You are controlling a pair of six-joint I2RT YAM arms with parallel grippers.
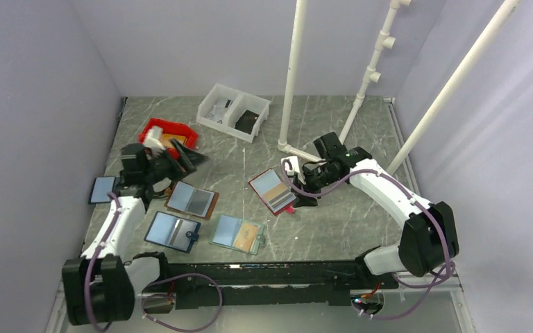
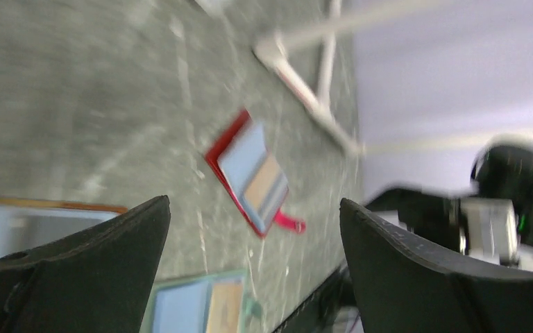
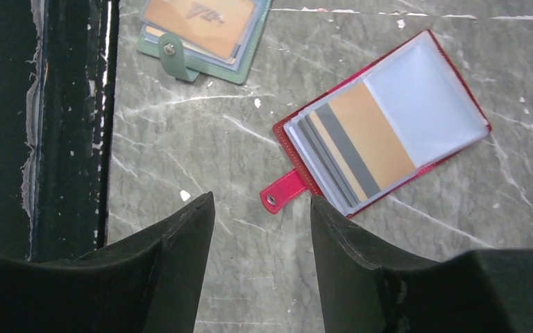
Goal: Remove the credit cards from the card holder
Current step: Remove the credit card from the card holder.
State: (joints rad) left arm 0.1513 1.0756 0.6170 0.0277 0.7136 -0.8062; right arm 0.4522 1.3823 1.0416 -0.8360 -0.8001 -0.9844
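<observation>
The red-edged card holder lies open on the table's middle, its pink-red tab pointing toward the near edge. A tan-orange credit card with a grey stripe sits in its near pocket, with edges of more cards beside it. The other half shows pale blue-grey. My right gripper hovers open just off the tab end of the holder, holding nothing; in the top view it is the gripper at the holder's right. My left gripper is wide open and holds nothing near the red bin. Its blurred wrist view shows the holder far off.
A brown holder, a blue one and a teal one with an orange card lie left of the red holder. A dark flat piece lies at the far left. A red bin, a white bin and white pipes stand behind.
</observation>
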